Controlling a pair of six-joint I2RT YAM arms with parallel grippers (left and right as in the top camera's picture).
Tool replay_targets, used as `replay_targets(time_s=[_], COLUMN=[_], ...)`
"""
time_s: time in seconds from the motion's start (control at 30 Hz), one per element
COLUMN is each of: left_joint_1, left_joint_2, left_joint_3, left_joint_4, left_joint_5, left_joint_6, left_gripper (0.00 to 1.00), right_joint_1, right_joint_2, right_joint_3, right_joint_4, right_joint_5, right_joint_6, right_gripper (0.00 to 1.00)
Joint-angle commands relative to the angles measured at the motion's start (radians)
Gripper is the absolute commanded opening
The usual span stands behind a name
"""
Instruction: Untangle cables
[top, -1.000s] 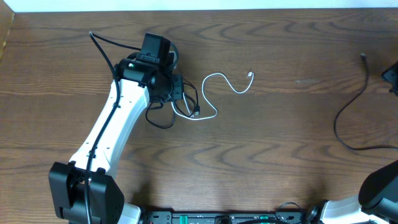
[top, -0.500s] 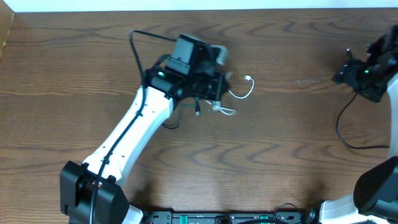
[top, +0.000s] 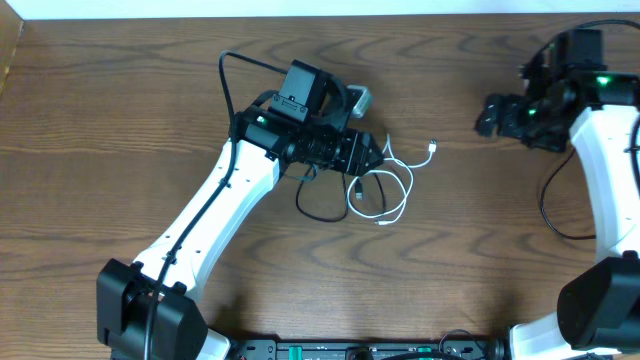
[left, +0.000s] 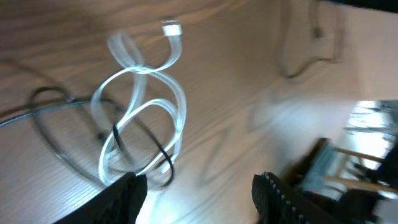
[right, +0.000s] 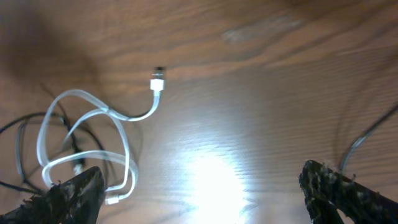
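Note:
The white cable (top: 406, 190) lies in loose loops on the wooden table, crossed with the thin black cable (top: 318, 213); its plug (top: 432, 148) points right. My left gripper (top: 378, 152) hovers just left of the loops, open and holding nothing. In the left wrist view the white cable (left: 144, 106) and black cable (left: 46, 112) lie beyond my left gripper (left: 202, 200). My right gripper (top: 488, 114) is open at the upper right, apart from the cables. The right wrist view shows the white cable (right: 84, 140) at far left, and my right gripper (right: 205, 194) is empty.
A thicker black arm wire (top: 548, 205) curves over the table at the right, and a loose black cable on the table is visible in the right wrist view. The table's far edge (top: 320, 16) runs along the top.
My left gripper has opened and the tangled cables now lie on the table, further right. The right arm has swung in leftward and its jaws have widened.

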Motion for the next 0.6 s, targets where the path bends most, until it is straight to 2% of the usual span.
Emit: replay_targets(time_s=[0.0, 0.2, 0.43, 0.57], left_joint_1=[0.023, 0.072, 0.114, 0.113], left_joint_2=[0.004, 0.004, 0.004, 0.004], left_joint_3=[0.007, 0.007, 0.006, 0.006], left_joint_4=[-0.052, -0.153, -0.224, -0.237], left_joint_5=[-0.208, -0.353, -0.357, -0.356], left_joint_6=[0.011, 0.011, 0.011, 0.011], left_gripper=[0.60, 0.59, 0.59, 0.59], right_joint_1=[0.060, 0.181, 0.329, 0.403], right_joint_2=[0.002, 0.002, 0.002, 0.002], right_joint_3=[0.010, -0.025, -0.137, -0.219], right_joint_4=[-0.023, -0.027, 0.093, 0.198], right_joint_5=[-0.006, -0.006, -0.006, -0.006], right_joint_6=[-0.017, -0.017, -0.008, 0.108], right_gripper=[0.98, 0.99, 0.97, 0.93])
